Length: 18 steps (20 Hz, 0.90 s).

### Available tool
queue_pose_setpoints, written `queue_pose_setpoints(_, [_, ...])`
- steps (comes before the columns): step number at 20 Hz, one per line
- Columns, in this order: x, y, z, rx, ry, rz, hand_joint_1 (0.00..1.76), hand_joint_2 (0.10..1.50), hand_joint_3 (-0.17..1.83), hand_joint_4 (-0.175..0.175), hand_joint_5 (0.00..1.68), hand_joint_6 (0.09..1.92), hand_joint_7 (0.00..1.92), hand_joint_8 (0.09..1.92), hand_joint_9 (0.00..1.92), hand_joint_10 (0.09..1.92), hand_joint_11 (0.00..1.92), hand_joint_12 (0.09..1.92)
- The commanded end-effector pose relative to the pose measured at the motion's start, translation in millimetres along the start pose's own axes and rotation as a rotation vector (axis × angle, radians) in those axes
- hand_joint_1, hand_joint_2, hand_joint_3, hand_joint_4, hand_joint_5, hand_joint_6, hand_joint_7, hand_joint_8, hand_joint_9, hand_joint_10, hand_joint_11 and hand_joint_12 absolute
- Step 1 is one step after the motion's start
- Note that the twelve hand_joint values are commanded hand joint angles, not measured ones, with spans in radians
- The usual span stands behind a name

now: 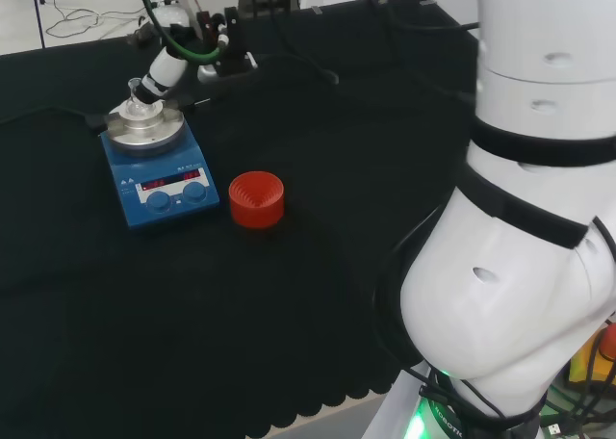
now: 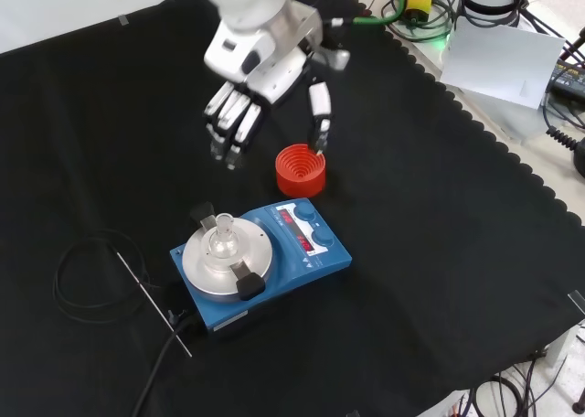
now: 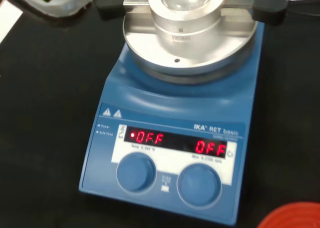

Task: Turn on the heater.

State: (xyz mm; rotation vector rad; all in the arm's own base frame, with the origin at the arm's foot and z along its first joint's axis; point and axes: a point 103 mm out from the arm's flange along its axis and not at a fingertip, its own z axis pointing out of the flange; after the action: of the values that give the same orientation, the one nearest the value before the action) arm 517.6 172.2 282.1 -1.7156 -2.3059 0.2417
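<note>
The blue heater (image 2: 297, 252) stands on the black cloth with a round metal plate and block (image 2: 224, 257) on top. A small clear glass flask (image 2: 222, 237) sits in the block. Its front panel (image 3: 172, 143) glows red above two blue knobs (image 3: 136, 171) (image 3: 199, 184). My hand (image 2: 245, 106) hovers above the cloth just behind the heater, fingers relaxed and pointing down, thumb (image 2: 319, 115) apart, touching nothing. In the head view the hand (image 1: 168, 65) hangs over the heater (image 1: 159, 184). Nothing lies between the fingers.
A red ribbed ring stand (image 2: 300, 169) (image 1: 256, 199) sits beside the heater's knob side, under the thumb. A coiled black cable (image 2: 82, 280) and a thin rod (image 2: 151, 294) lie by the heater's other side. Papers and cables (image 2: 498, 60) sit past the cloth's edge.
</note>
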Motion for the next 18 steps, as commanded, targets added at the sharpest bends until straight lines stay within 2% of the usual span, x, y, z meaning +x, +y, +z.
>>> queue_pose_setpoints(1, [-8,-43,-4,-0.081,0.02,0.062,0.71,0.66,0.32,-0.015,0.33,0.09,0.02,0.61,0.24,0.73,0.0,1.36])
queue_pose_setpoints(8, [-7,-70,22,-0.078,0.029,0.078,0.76,0.67,0.35,-0.016,0.34,0.09,0.05,0.63,0.28,0.73,0.0,1.42])
queue_pose_setpoints(13, [-4,-81,49,-0.037,0.048,0.085,0.99,0.62,0.68,-0.025,0.42,0.09,0.34,0.71,0.64,0.67,0.34,1.36])
queue_pose_setpoints(18, [1,-85,79,0.032,0.047,0.082,1.05,0.6,0.8,-0.031,0.45,0.09,0.71,0.78,0.97,0.63,0.59,1.28])
